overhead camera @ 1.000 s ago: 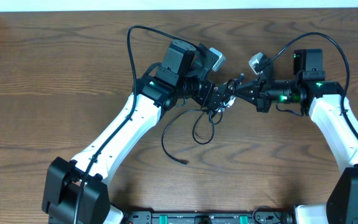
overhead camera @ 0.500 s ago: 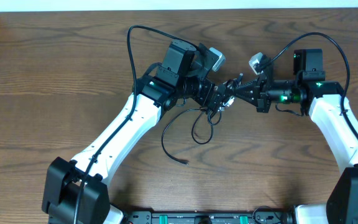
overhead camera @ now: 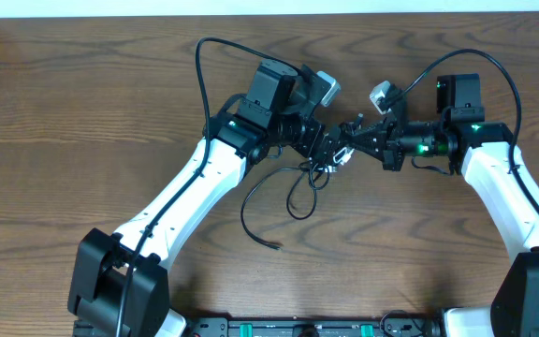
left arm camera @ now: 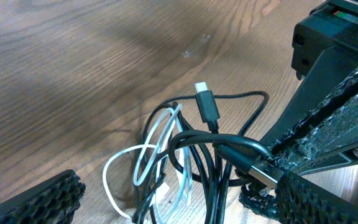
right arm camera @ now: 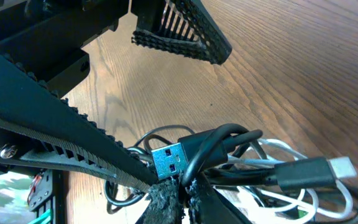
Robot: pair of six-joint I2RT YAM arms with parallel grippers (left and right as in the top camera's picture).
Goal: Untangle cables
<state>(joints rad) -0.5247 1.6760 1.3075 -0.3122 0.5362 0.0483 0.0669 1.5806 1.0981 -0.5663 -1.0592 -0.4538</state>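
Left gripper: jaws spread wide, grasping nothing, straddling the knot. The thin black and white plug-ended cables sit bunched between both tools, high over the brown wooden table. One black tail trails toward the robot. Right gripper: clenched on a black cord beside the blue-tongued USB plug. Judgement: the left tool should close on one separate strand, preferably the white loop, then draw away slowly, watching for tightening.
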